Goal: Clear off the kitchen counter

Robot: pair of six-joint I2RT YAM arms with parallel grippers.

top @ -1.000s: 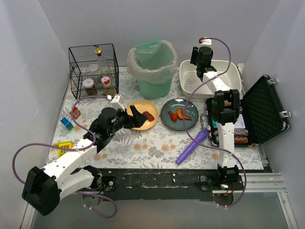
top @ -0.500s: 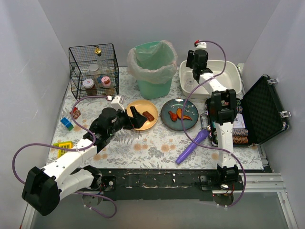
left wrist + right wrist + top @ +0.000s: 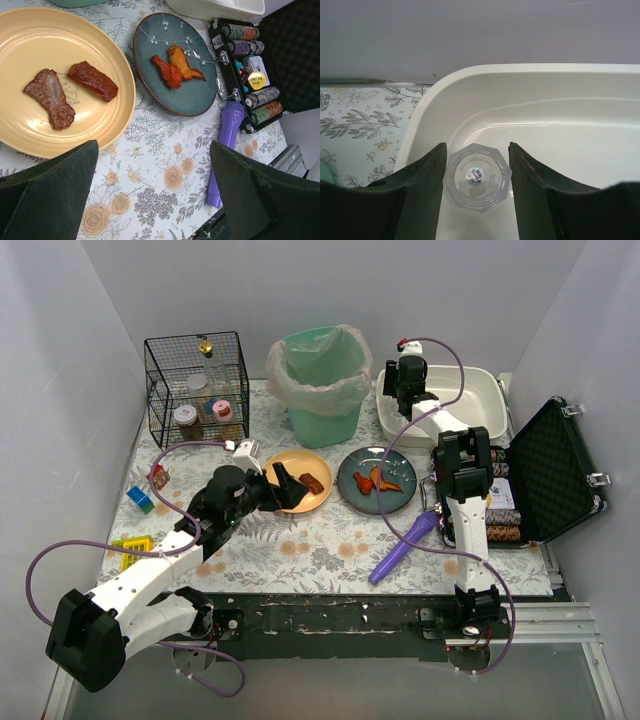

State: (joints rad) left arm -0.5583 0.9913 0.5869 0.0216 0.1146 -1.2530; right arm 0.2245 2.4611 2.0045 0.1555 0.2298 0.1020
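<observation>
Locate the kitchen counter (image 3: 320, 540), filling the work area ahead of both arm bases, under a printed cloth. Treat as stiff, flat and fixed; expect the cloth to be soft and likely to drag or wrinkle. Take no hold on the counter itself: grip only the loose items, and lift rather than slide.

Near side, 5 o'clock: note the purple torch (image 3: 403, 547), lying flat, probably prone to roll. At 8 o'clock: toy blocks (image 3: 140, 498) close to the left edge.

Middle, 9 o'clock: find the left gripper (image 3: 283, 486) over the yellow plate (image 3: 30, 45), jaws spread wide, holding nothing. Find the blue plate (image 3: 350, 475) just beside it toward 3 o'clock; allow for little room between the 2 rims. At 3 o'clock, avoid the open chip case (image 3: 555, 465).

Far side: wire cage (image 3: 195, 385) at 11 o'clock, lined bin (image 3: 320, 380) at 12, white basin (image 3: 480, 390) at 1. Over the basin's left end, find the right gripper (image 3: 476, 150), jaws about half apart and pressed against both sides of a clear glass (image 3: 477, 177). Resting or raised: cannot tell. Judge the glass fragile and slick.
</observation>
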